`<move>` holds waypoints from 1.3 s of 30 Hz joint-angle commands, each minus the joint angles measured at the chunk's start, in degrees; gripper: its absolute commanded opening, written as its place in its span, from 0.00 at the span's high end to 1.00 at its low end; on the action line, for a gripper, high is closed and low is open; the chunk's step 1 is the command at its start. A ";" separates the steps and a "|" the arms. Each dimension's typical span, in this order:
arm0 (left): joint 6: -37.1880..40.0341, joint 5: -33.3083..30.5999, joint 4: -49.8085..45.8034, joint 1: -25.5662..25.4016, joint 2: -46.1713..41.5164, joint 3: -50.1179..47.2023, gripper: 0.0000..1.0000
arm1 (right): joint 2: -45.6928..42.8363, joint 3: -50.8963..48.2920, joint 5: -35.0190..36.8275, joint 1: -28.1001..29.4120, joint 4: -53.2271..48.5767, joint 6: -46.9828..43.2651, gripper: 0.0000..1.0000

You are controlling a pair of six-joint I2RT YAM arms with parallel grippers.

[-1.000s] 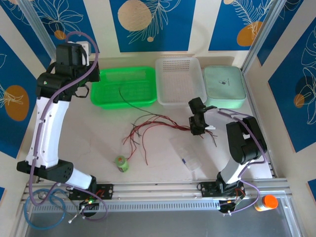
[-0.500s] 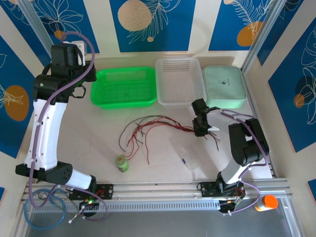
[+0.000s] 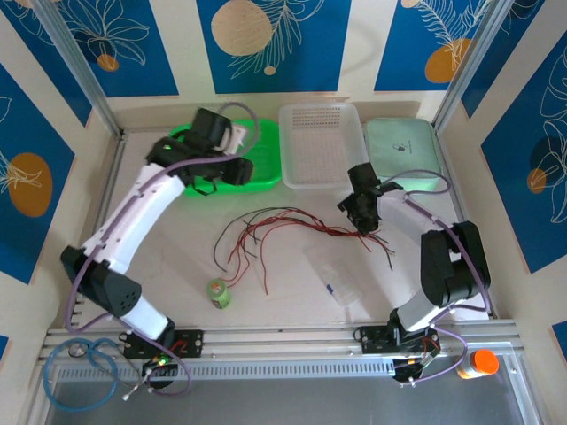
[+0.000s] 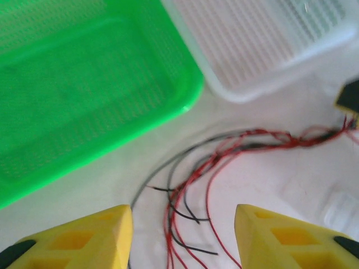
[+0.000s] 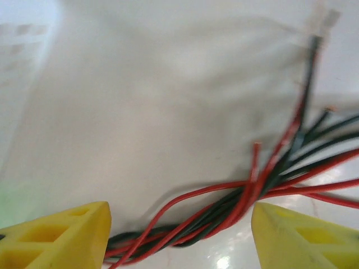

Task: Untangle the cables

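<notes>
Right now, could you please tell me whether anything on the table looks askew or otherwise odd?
Yes: the thin red and black cables lie twisted together at their right end and splay loose leftward. The clear plastic box near them lies at a slant.

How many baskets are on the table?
2. A green basket at the back, partly under the left arm, and a white basket right beside it, on its right. None seems hidden.
</notes>
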 commanded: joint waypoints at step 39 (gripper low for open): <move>-6.77 -20.22 22.58 -10.65 25.71 -21.95 0.80 | 9.65 3.27 2.45 13.55 5.46 -46.86 0.42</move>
